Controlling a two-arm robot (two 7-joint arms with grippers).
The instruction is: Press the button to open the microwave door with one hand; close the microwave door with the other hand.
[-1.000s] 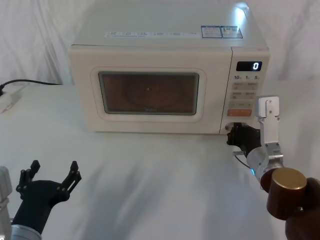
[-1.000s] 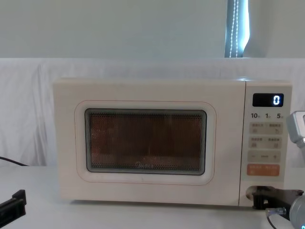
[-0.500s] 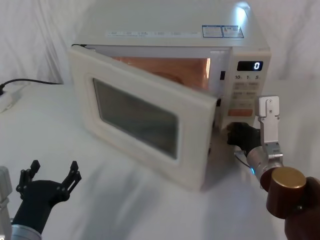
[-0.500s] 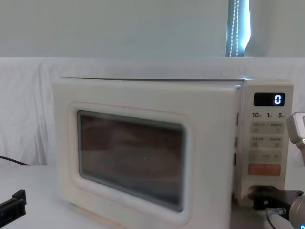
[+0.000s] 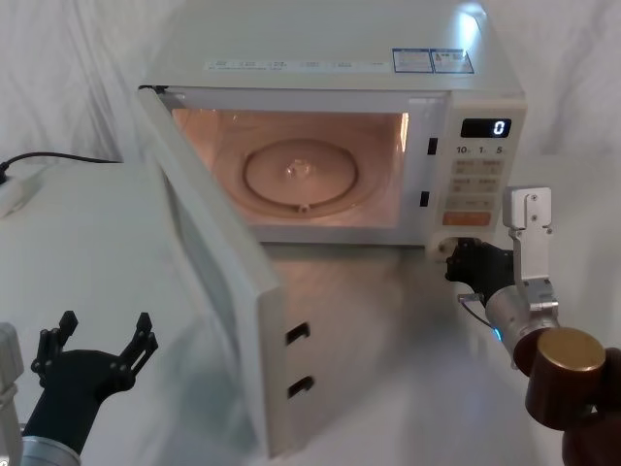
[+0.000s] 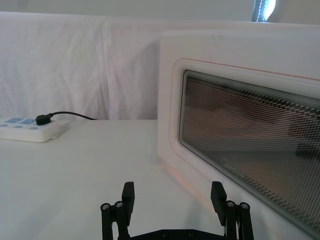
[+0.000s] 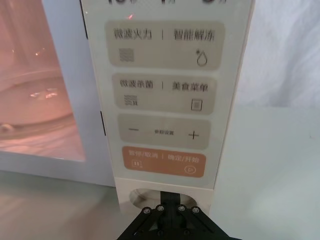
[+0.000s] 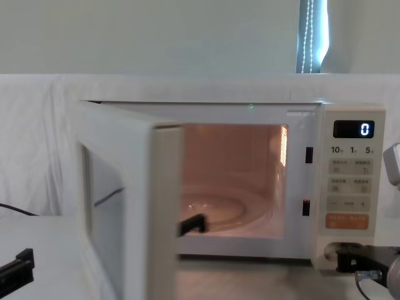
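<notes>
With the microwave door [image 5: 218, 320] swung wide, the right pincer [image 5: 464, 260], seemingly pressed together, sits at the button [image 7: 141, 197]; closing awaits the spread left pincer [image 5: 92, 340].

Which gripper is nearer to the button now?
Right. The right gripper sits at the button; the left gripper hovers far off, beside the open microwave door.

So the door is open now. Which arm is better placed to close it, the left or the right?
The left. The left gripper hangs open low on the near left, facing the outer face of the swung-out microwave door. The right gripper sits at the button at the foot of the control panel, away from the door.
</notes>
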